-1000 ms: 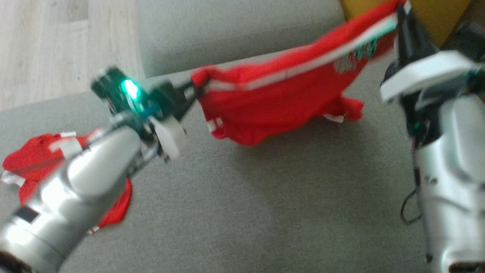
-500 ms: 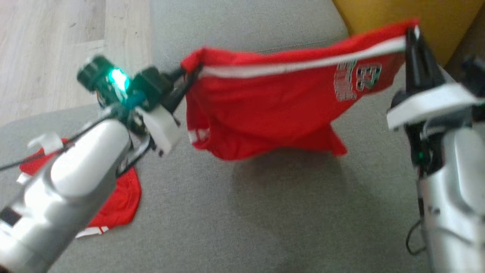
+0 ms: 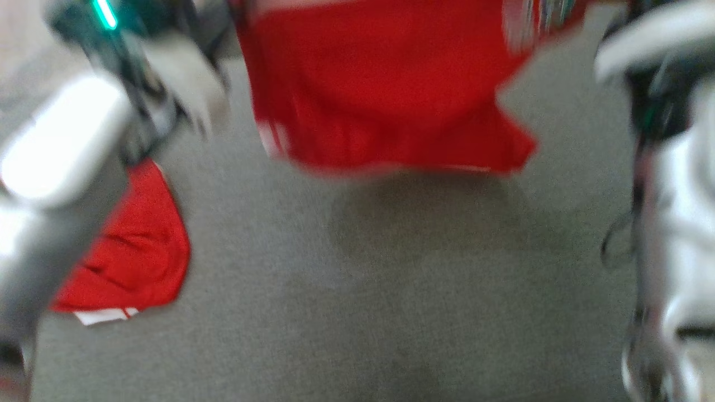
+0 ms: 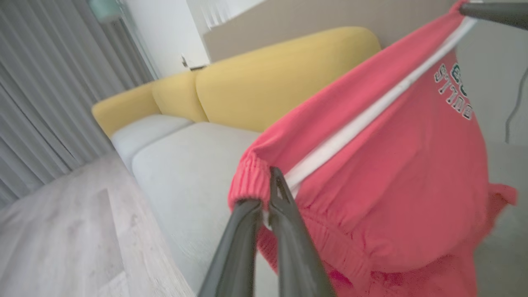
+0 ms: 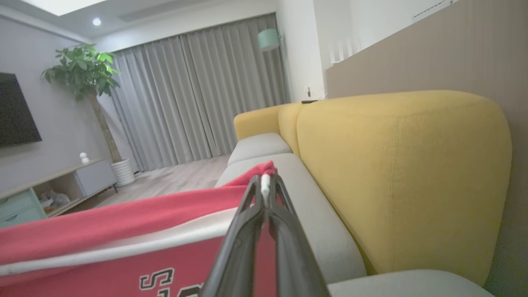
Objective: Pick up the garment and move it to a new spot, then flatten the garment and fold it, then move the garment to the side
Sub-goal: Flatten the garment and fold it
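- Garment (image 3: pixel 380 89): red shorts, strung in the air between both grippers and hanging above the grey seat (image 3: pixel 391 290). A shadow lies on the seat beneath. The lower edge looks clear of the cushion, but the head view is too blurred to be sure.
- Left gripper (image 4: pixel 268 198): fingers pressed together on one end of the ribbed waistband (image 4: pixel 247 181).
- Right gripper (image 5: pixel 265 181): fingers together, clamped on the far top corner beside the white stripe (image 5: pixel 123 243).
- The top edge runs fairly taut from one grip to the other. The body sags below it in loose folds.
- Handling, judged: light, soft and limp knit with no stiffness, so it will drape and bunch wherever it is unsupported. The elastic band is thicker and gives the better bite. Thin fabric elsewhere could slip from a narrow pinch.
- Best holds: the waistband end and the far corner by the stripe, as now. They keep the cloth spread for laying flat.
- Risk: uneven pull could twist the legs under when it is lowered.
- Another red cloth (image 3: pixel 134 251) lies on the seat at the left, well apart. The yellow backrest (image 5: pixel 396 173) is behind.
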Robot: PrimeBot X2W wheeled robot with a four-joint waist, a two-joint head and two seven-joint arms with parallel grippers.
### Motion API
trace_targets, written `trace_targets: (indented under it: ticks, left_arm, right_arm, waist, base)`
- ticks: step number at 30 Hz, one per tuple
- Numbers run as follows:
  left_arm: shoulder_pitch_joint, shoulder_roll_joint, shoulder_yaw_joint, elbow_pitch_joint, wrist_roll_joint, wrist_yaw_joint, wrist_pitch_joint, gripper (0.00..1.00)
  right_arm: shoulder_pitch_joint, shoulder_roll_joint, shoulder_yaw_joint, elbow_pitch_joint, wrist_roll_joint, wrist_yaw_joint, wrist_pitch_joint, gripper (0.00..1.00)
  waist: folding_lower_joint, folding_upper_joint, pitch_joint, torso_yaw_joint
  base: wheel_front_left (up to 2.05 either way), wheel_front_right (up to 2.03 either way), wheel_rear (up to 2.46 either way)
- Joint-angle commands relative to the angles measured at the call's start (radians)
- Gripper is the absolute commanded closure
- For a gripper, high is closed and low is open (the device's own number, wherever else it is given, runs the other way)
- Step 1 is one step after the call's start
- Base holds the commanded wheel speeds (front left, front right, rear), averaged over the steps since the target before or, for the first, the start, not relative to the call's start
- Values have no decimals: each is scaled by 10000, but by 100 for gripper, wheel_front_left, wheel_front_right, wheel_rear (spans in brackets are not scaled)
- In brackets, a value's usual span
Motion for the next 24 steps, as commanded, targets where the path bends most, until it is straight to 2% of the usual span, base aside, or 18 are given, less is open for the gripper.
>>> trace_targets:
  ticks: [1,2,8,13,19,24]
  left_arm:
    - [-1699,152,700,325,303,-7,-330,100]
    - [-1699,152,700,325,303,-7,-330,100]
    - [-4393,-661,865,2275,1260,57,-1884,100]
    - [-5276,-1252,488,3659,1826,4,-3003,100]
    - [-4471,-1625,-695,4635,2369,-111,-3532,100]
    - [-2379,-1716,-1886,4405,2014,-142,-3712,100]
  right_arm:
    - [-1597,73,-166,204,138,-7,-380,100]
    - [-1597,73,-166,204,138,-7,-380,100]
    - [-4637,82,-798,2558,-19,-7,-2238,100]
    - [-5639,83,-878,4169,-136,-7,-3199,100]
    - [-5027,38,-107,5869,-377,-7,-3372,100]
    - [-3965,-455,896,7274,-445,-7,-2844,100]
  waist:
    - [-3,-1,1594,-147]
    - [-3,-1,1594,-147]
    - [-3,-1,2579,-264]
    - [-3,-1,2817,-291]
    - [-3,-1,2975,-146]
    - [-3,-1,2752,43]
  base:
    - [0,0,0]
    - [0,0,0]
    - [0,0,0]
    - [0,0,0]
    - [0,0,0]
    - [0,0,0]
